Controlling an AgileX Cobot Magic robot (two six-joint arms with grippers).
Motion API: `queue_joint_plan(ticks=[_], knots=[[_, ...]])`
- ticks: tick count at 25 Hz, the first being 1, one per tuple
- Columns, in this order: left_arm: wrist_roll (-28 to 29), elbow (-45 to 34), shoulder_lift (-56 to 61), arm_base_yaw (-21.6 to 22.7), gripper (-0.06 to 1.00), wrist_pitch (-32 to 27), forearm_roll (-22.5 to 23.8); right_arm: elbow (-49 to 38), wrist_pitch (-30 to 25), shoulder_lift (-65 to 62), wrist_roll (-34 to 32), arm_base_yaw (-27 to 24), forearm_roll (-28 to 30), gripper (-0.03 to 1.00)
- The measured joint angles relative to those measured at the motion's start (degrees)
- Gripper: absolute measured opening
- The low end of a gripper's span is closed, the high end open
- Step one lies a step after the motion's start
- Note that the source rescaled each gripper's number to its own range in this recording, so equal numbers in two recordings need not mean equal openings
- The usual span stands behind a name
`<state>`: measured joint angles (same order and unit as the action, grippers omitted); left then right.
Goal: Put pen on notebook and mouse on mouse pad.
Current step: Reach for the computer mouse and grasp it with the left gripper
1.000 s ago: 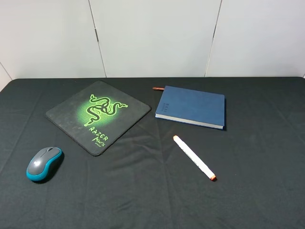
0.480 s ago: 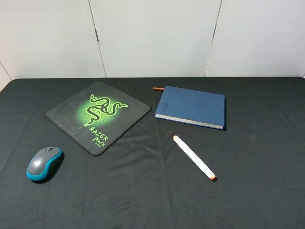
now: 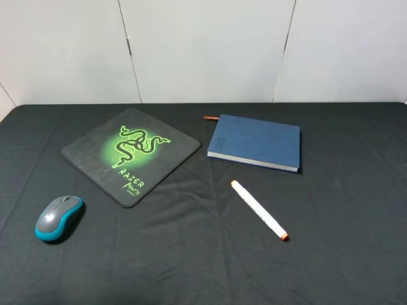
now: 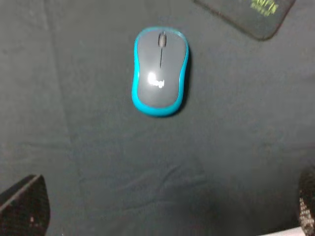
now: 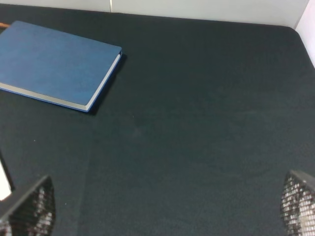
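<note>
Even light; left wrist view blurry, with glare on the mouse (image 4: 160, 71).

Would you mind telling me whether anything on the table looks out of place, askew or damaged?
Nothing looks damaged or spilled. The mouse pad sits askew, one corner toward the camera; the mouse lies off it, and the pen lies diagonally near the notebook, not on it.

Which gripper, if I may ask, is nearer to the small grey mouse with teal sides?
Left. The left gripper hangs open with the grey-and-teal mouse just ahead; the right gripper is near the dark blue notebook, no mouse in its view.
</note>
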<state>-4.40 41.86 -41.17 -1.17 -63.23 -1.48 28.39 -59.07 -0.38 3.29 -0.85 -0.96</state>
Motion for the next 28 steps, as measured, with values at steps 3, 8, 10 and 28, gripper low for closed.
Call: queue_joint_plan(ticks=[3, 8, 10, 28], knots=[[0.0, 0.0, -6.32, 0.0, 1.0, 1.29, 0.0, 0.0, 0.0, 0.0, 0.0, 0.0, 0.0, 1.0], [0.15, 0.0, -16.06, 0.0, 1.0, 5.17, 0.0, 0.0, 0.0, 0.0, 0.0, 0.0, 0.0, 1.0], [0.27, 0.05, -20.0, 0.0, 1.0, 6.83, 0.0, 0.0, 0.0, 0.0, 0.0, 0.0, 0.0, 1.0], [1.86, 0.11, -48.09, -2.12, 1.0, 19.15, 0.13, 0.0, 0.0, 0.0, 0.0, 0.0, 0.0, 1.0]])
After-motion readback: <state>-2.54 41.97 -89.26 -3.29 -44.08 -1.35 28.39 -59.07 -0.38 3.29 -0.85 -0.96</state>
